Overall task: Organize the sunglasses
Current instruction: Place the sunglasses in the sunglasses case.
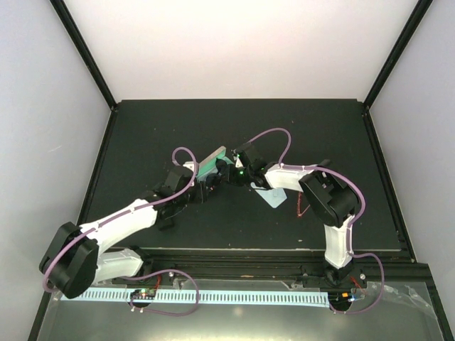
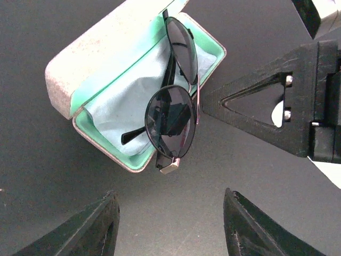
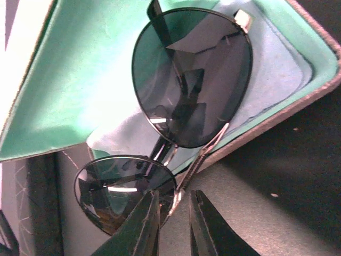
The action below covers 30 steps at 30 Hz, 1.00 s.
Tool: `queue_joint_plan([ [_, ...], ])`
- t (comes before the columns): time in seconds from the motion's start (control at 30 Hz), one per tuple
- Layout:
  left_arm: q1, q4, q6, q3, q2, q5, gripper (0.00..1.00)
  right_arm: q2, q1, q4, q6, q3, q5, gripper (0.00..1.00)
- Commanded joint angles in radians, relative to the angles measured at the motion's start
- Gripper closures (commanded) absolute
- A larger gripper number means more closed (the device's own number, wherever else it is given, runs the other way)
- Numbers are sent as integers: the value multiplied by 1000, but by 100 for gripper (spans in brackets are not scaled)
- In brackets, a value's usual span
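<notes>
A pair of sunglasses with round dark lenses and a thin metal frame lies across the open beige case. It rests on the light blue cloth in the mint lining. One lens is over the cloth and the other lens hangs past the case's rim. My right gripper is at that outer lens, its jaws narrowly apart with the lens rim between them. My left gripper is open, just short of the case, with only bare table between its fingers.
In the top view both grippers meet at the case in the middle of the black table. A second light blue cloth lies flat under the right forearm. A thin red wire-like frame shows beside the right elbow.
</notes>
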Motion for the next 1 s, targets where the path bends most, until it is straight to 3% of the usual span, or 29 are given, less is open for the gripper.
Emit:
queue_joint_plan([
  [0.0,17,81,-74,-26,-25,-24,48,25,1,46,60,5,-48,81],
  [0.33,73,94,-115,-68,-26,-59,48,43,2,39,124,11,-37,77],
  [0.5,98,95,-109,-72,-34,-44,48,76,2,105,177,19,-148,76],
  [0.67,108,89,-91,-70,-49,-32,48,102,2,188,264,32,-230,77],
  [0.97,113,98,-78,-79,-48,8,48,118,1,207,280,52,-210,84],
])
